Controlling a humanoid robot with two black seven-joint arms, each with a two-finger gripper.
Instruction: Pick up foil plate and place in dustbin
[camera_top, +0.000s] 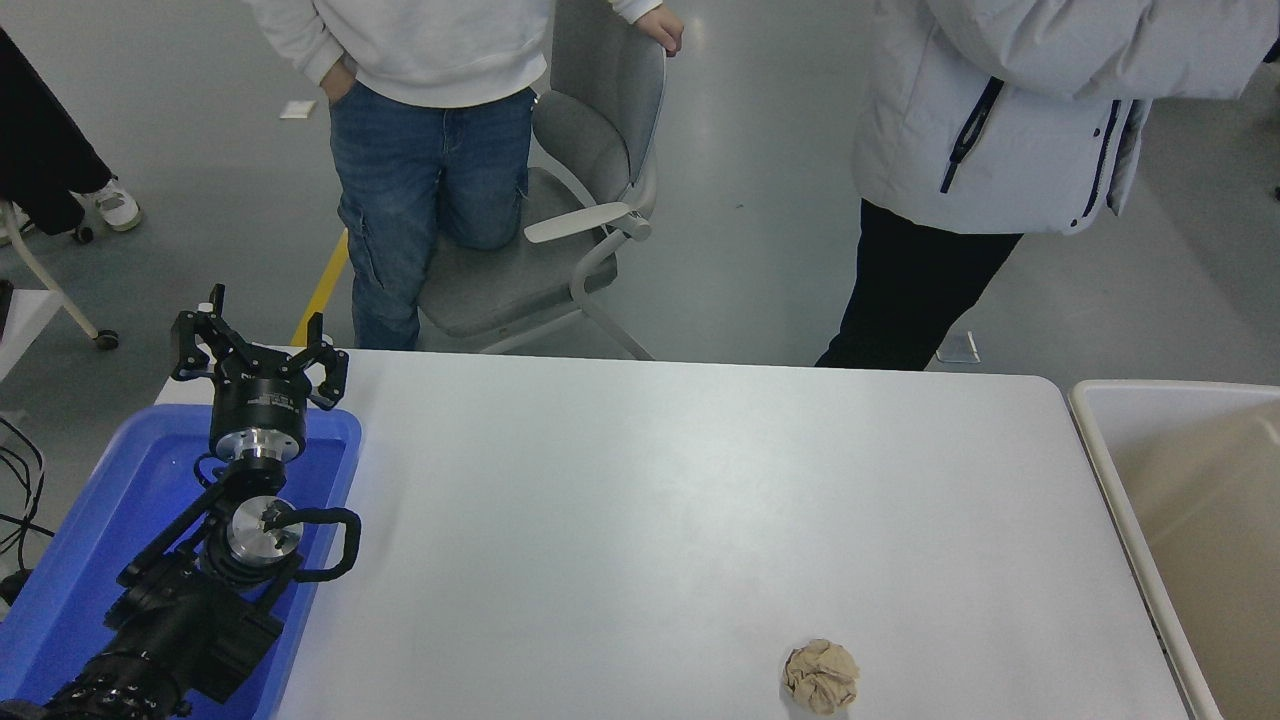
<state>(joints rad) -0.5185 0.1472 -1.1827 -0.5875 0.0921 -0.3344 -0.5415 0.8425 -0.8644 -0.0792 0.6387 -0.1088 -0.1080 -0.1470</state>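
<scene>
Though sought across white worktop and inside large beige plastic dustbin, found no shiny silver foil plate. Judged light, thin, easily crushed; best pinched at rim. Logged left black gripper parked over blue plastic tray, jaws spread, empty; right gripper unseen.

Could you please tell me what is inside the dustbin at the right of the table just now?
The visible part of the dustbin shows only bare beige wall; no foil plate. Its right side and bottom lie outside the picture.
</scene>
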